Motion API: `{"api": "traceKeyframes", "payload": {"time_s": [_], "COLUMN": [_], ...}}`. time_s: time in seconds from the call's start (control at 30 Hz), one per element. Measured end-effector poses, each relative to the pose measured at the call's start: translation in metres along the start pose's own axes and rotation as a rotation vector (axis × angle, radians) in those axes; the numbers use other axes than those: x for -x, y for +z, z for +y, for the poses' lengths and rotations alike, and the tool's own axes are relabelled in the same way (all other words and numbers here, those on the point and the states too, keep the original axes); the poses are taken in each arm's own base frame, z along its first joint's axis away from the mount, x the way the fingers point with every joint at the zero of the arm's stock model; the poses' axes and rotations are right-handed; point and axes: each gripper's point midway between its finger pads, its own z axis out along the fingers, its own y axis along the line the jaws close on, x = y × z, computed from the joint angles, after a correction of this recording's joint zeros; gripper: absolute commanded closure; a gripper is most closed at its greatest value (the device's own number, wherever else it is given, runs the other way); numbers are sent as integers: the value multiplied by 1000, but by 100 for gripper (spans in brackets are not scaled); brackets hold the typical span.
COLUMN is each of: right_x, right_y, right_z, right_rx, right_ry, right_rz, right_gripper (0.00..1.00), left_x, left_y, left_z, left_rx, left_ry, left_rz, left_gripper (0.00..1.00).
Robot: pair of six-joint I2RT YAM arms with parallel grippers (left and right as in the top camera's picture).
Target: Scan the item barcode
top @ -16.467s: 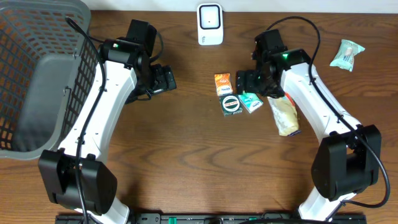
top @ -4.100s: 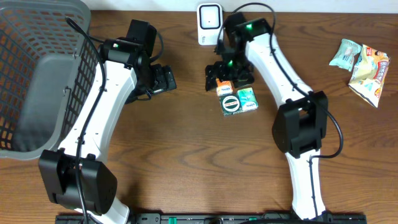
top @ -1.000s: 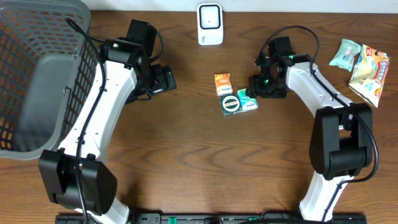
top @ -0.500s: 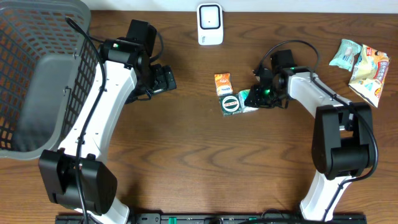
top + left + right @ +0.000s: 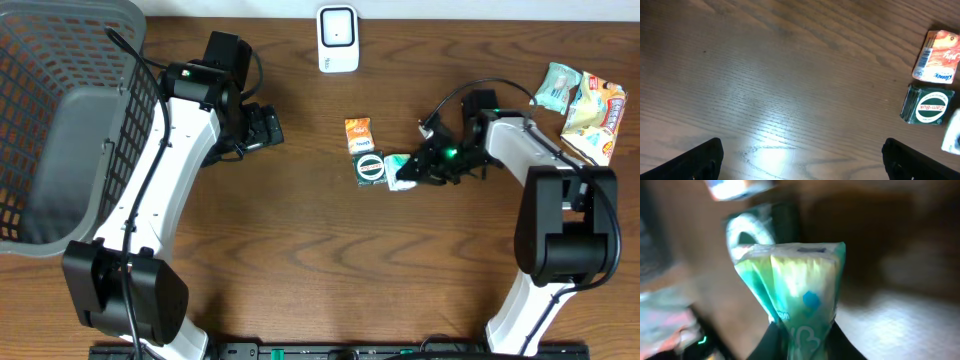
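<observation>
The right claw [image 5: 420, 168] is clenched on one end of a green tissue packet [image 5: 402, 172], which sits just at 3 o'clock of a square green box [image 5: 371, 167]. The scanner [image 5: 338, 38] stands well apart, at 11 o'clock from the packet. The left claw [image 5: 266, 128] hangs released above the bare table [image 5: 300, 260], at 9 o'clock from the box.

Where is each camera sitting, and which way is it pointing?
Overhead: above the table, looking straight down; left arm, right arm, basket, scanner.
Left wrist: on the left arm, looking down at wood; left gripper open, fingertips at bottom corners.
Right wrist: along the right gripper at the tissue pack it pinches.
Shared: overhead and left wrist both show the Zam-Buk box and orange packet.
</observation>
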Motion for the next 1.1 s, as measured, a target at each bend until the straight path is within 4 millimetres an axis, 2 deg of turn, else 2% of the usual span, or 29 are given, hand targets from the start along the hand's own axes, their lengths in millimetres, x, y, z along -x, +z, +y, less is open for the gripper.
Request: {"api": "traceKeyframes", "payload": {"time_s": [0.2, 0.27, 0.47, 0.63, 0.77, 0.93, 1.0, 1.1], "right_x": [-12, -14, -23, -31, -30, -25, -25, -30], "right_y": [-6, -8, -19, -24, -32, -43, -43, -34], "right_z": [9, 5, -25, -30, -12, 36, 50, 59], "right_rx": [85, 73, -42, -80, -103, -182, -247, -370], "right_ry": [-23, -18, 72, 103, 26, -185, -239, -253], "right_rz": [32, 37, 58, 80, 57, -17, -41, -40], "right_gripper": [56, 52, 50, 54, 59, 62, 62, 60], "left_x": [0, 0, 0, 0, 0, 0, 0, 0], "left_y": [0, 0, 0, 0, 0, 0, 0, 0], "left_z": [0, 0, 0, 0, 0, 0, 0, 0], "left_rx": [0, 0, 0, 0, 0, 0, 0, 0], "left_ry": [0, 0, 0, 0, 0, 0, 0, 0], "left_rz": [0, 0, 0, 0, 0, 0, 0, 1], "left_gripper": [0, 0, 0, 0, 0, 0, 0, 0]}}
